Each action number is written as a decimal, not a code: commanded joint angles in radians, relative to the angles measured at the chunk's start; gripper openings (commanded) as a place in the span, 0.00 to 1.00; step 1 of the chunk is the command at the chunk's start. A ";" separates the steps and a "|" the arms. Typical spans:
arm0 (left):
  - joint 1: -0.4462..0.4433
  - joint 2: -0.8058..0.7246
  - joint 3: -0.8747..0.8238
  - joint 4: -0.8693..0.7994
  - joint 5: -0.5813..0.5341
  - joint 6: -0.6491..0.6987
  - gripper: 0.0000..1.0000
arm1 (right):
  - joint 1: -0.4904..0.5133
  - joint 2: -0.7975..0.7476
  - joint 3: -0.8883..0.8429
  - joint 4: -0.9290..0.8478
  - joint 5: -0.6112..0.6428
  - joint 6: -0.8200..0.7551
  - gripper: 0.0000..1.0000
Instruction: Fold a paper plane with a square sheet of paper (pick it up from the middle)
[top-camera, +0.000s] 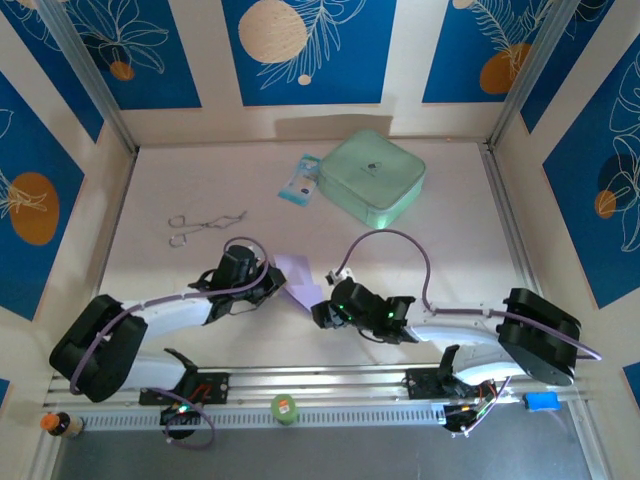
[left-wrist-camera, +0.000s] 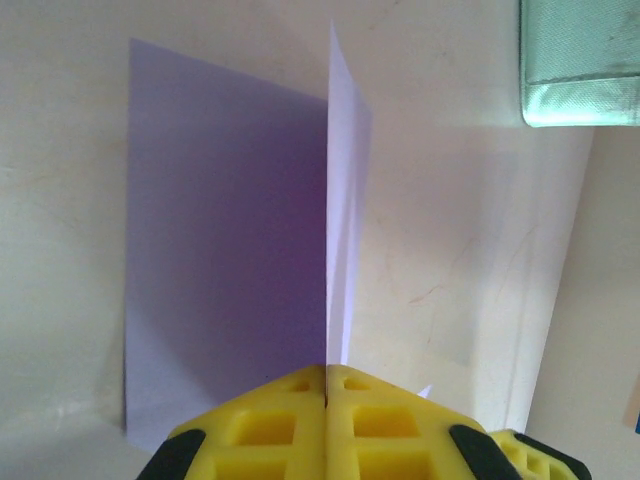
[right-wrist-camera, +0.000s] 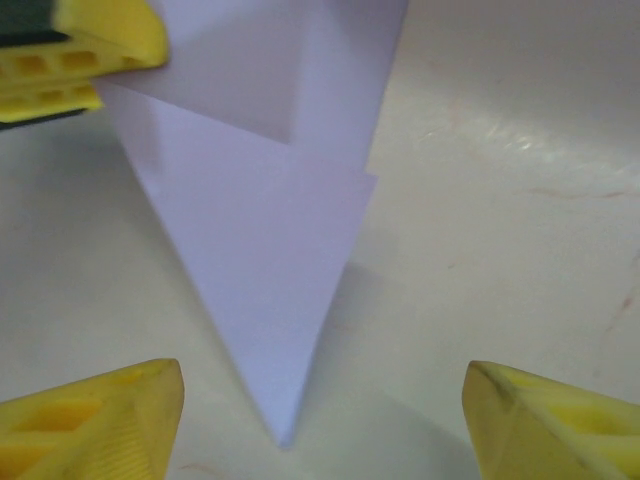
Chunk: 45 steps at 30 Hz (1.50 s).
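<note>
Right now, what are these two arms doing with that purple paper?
They are folding a thin lavender sheet of paper on the pale table. The left gripper is shut on one raised flap, holding it upright. The right gripper is open, with the paper's folded pointed corner lying between its fingers, unheld.

Mint-green fabric case (left-wrist-camera: 580, 60): cut off at upper right corner. Thin lavender paper sheet (right-wrist-camera: 270, 300): top cropped by upper edge.

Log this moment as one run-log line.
left gripper: shut on paper sheet | right gripper: open, sheet's point between jaws | sheet: partly folded
</note>
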 joint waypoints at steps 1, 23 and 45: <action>-0.014 -0.017 -0.008 -0.012 -0.035 -0.014 0.03 | 0.052 0.025 0.005 0.095 0.123 -0.164 0.71; -0.014 0.052 0.102 -0.063 0.092 0.098 0.20 | 0.105 0.272 0.038 0.346 0.113 -0.523 0.54; -0.014 0.057 0.118 -0.087 0.086 0.098 0.16 | 0.077 0.280 0.014 0.422 0.109 -0.470 0.31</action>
